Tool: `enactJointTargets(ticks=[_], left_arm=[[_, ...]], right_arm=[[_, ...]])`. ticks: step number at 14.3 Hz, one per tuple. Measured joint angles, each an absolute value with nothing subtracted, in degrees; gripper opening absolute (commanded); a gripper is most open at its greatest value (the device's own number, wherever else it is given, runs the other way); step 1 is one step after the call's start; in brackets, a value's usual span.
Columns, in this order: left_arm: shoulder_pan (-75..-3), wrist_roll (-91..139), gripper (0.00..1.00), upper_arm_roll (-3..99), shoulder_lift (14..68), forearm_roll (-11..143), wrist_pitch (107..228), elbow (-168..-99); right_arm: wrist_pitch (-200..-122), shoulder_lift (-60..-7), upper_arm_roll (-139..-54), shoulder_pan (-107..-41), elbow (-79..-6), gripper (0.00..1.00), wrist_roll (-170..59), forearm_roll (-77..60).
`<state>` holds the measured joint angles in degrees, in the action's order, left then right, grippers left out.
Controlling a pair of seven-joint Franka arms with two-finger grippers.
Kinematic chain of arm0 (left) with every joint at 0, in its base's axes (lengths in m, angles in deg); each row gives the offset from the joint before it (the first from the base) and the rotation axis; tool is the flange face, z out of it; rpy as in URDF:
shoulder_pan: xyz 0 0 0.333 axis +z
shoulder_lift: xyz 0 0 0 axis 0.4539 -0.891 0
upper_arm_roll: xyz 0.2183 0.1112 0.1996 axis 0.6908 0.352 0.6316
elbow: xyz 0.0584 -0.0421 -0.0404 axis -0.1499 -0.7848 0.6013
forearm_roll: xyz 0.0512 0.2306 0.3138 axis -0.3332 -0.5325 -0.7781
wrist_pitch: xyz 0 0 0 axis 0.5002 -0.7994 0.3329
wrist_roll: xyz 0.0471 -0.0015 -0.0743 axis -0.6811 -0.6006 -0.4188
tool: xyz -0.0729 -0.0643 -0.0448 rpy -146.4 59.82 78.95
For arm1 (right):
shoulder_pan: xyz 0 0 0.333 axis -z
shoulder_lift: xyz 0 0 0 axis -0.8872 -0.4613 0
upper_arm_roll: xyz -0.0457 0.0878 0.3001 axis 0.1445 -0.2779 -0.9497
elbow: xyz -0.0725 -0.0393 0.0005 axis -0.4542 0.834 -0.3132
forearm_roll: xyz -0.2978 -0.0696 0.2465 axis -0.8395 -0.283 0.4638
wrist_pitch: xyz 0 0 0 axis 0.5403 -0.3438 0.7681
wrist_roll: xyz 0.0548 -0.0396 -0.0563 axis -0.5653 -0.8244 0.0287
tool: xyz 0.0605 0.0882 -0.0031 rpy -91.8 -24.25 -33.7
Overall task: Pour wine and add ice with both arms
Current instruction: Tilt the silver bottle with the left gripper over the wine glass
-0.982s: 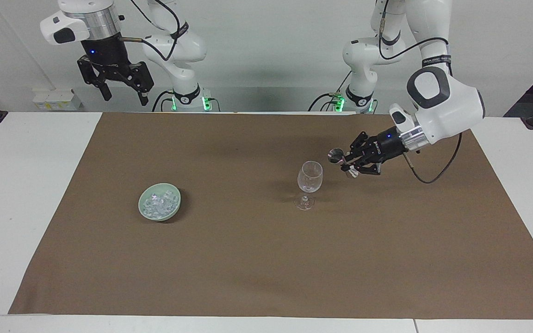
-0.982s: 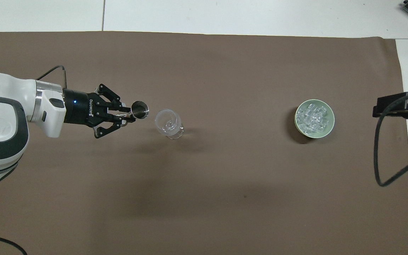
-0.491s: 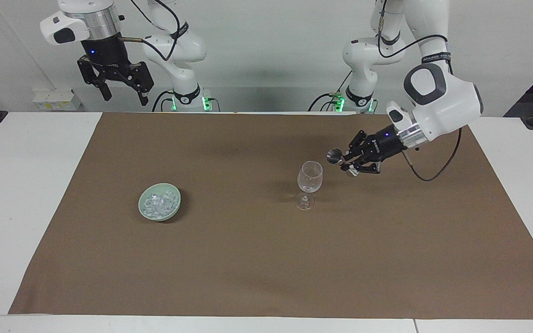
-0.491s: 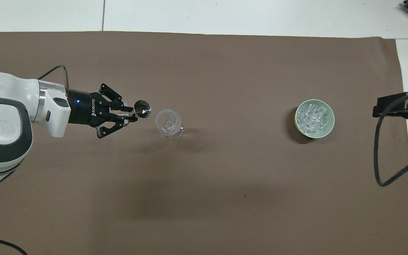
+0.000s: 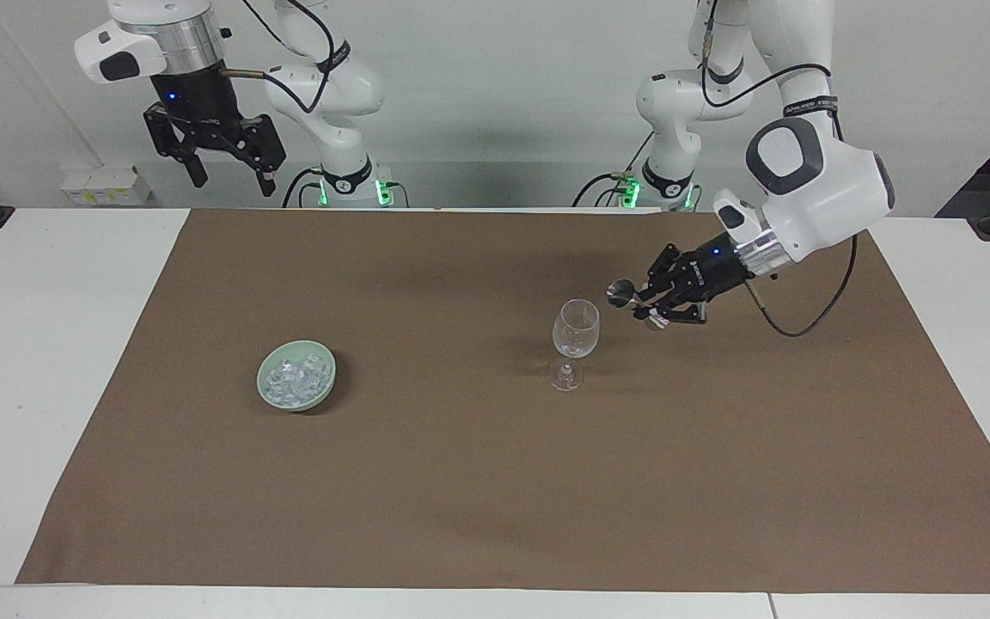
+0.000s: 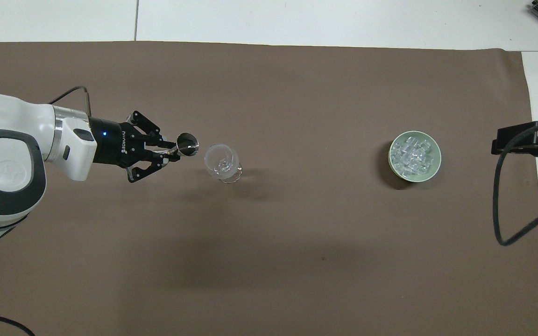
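A: What's changed around the glass (image 5: 576,328)?

B: Little. The left gripper (image 5: 651,308) has stayed in place, jaws clamped on a small metal cup (image 5: 620,292). The cup hangs just beside the glass's rim, toward the left arm's end, tipped with its mouth at the glass, and it tilted a touch more over the last second.

A: So it's pouring?

B: I'd judge the pour is under way or ending. I can't make out any liquid.

A: The other arm?

B: The right gripper (image 5: 229,168) waits high, jaws apart, hasn't stirred. So adding ice looks not yet begun.

A: And the ice (image 6: 412,154)?

B: A heap of small clear cubes filling a bowl (image 5: 267,391), well apart from the glass, toward the right arm's end. The glass stands upright on the mat (image 5: 461,481).
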<state>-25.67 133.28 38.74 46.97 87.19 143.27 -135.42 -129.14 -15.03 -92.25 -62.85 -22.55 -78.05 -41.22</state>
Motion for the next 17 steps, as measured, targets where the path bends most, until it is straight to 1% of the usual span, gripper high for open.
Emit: enactJointTargets(ticks=[5,17], left_arm=[[-28.08,129.01,0.00,38.75,47.18,83.97,144.83,-135.41],[-28.85,120.79,0.00,38.76,49.52,75.96,144.97,-135.18]], right_arm=[[-129.14,-15.03,-92.25,-62.85,-22.55,1.00,-78.05,-41.23],[-129.14,-15.03,-92.25,-62.85,-22.55,1.00,-78.05,-41.22]])
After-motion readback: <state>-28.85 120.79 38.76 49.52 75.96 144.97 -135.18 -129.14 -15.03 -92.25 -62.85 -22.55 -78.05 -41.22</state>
